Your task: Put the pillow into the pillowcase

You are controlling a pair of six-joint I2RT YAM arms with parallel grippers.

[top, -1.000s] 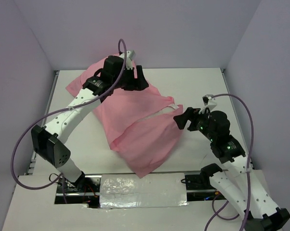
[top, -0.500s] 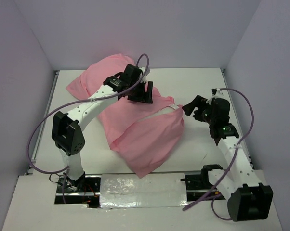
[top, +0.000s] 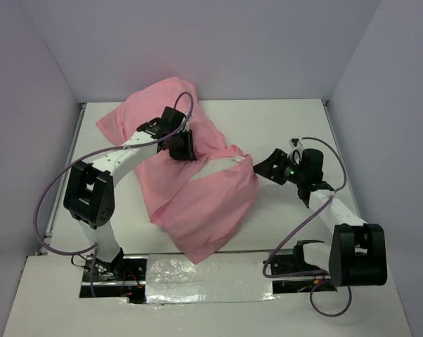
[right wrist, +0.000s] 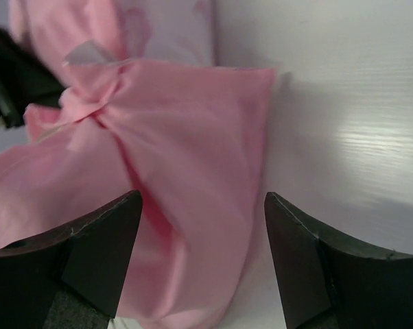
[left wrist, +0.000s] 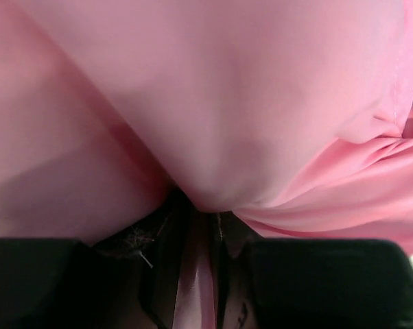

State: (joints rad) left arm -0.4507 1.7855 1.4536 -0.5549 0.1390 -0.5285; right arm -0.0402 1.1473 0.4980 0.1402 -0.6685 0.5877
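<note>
The pillowcase [top: 204,196] lies rumpled across the middle of the white table [top: 289,119], matte pink side up. A plump heap of it rises toward the far left, and a flatter flap reaches down toward the near edge. The pillow's white cloth cannot be picked out for certain under the pink fabric. In the right wrist view the pillowcase [right wrist: 186,137] gathers into a knot-like bunch, with a paler, faintly rose-patterned stretch beyond it. A small pale tag [right wrist: 90,51] sits at that bunch, too blurred to read. The left gripper [top: 182,147] presses down into the case near its middle fold. From its own camera, the left gripper [left wrist: 195,264] has its jaws drawn narrow with a strip of the pillowcase [left wrist: 193,103] pinched between them. The right gripper [top: 266,167] hangs just beside the case's right edge, apart from it. In its own view the right gripper [right wrist: 203,199] has its jaws spread wide, holding nothing, above the cloth's edge and the bare table [right wrist: 344,103].
</note>
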